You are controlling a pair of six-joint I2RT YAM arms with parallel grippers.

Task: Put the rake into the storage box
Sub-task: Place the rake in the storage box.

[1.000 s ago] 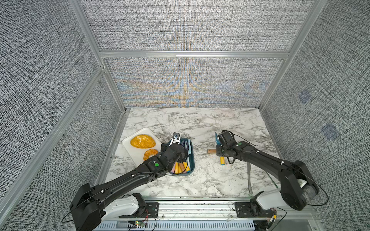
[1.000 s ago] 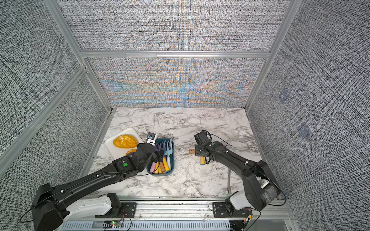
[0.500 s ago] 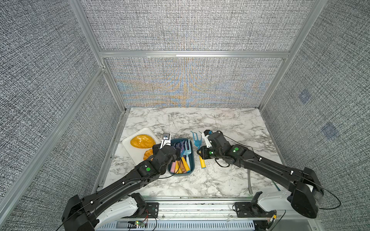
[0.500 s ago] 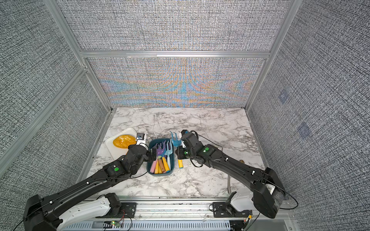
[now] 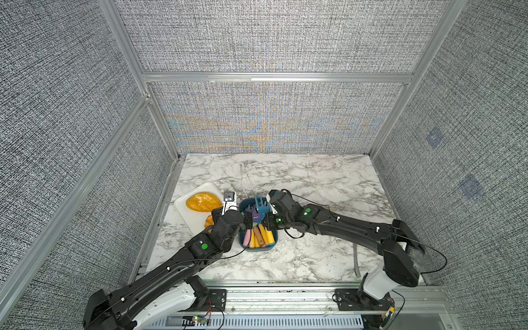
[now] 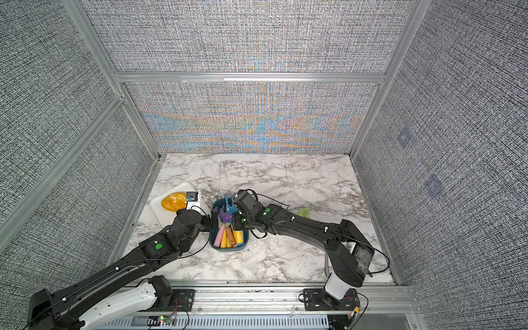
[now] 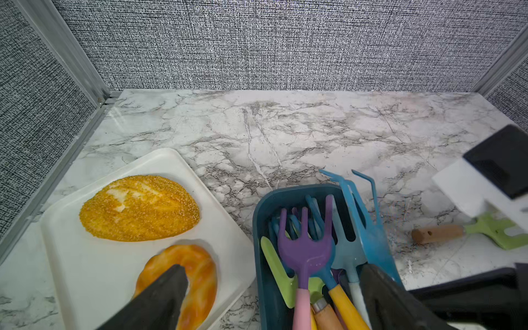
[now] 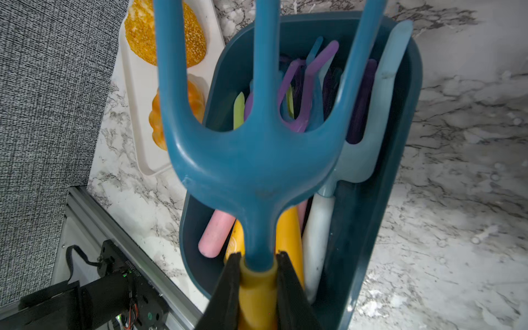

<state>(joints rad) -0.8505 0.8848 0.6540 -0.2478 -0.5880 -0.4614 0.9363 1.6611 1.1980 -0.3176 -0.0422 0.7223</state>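
The rake (image 8: 251, 160) has a blue three-pronged head and a yellow handle. My right gripper (image 8: 257, 257) is shut on the handle just below the head. It holds the rake over the dark teal storage box (image 8: 400, 171), prongs toward the box's far end. Both top views show the rake head (image 5: 260, 206) (image 6: 228, 204) raised above the box's far rim (image 5: 258, 248) (image 6: 228, 248). My left gripper (image 7: 271, 285) is open and holds nothing. One finger is over the tray's croissant and the other over the box's left side.
Several plastic garden tools lie in the box, among them a purple rake (image 7: 305, 248). A white tray (image 5: 185, 211) left of the box holds a seeded loaf (image 5: 203, 202) and a croissant (image 7: 197, 271). A green rake with a wooden handle (image 7: 485, 231) lies right of the box.
My right arm has carried the rake leftward from the table's middle to over the storage box. My left gripper has drawn back from over the box toward its left rim, still open.
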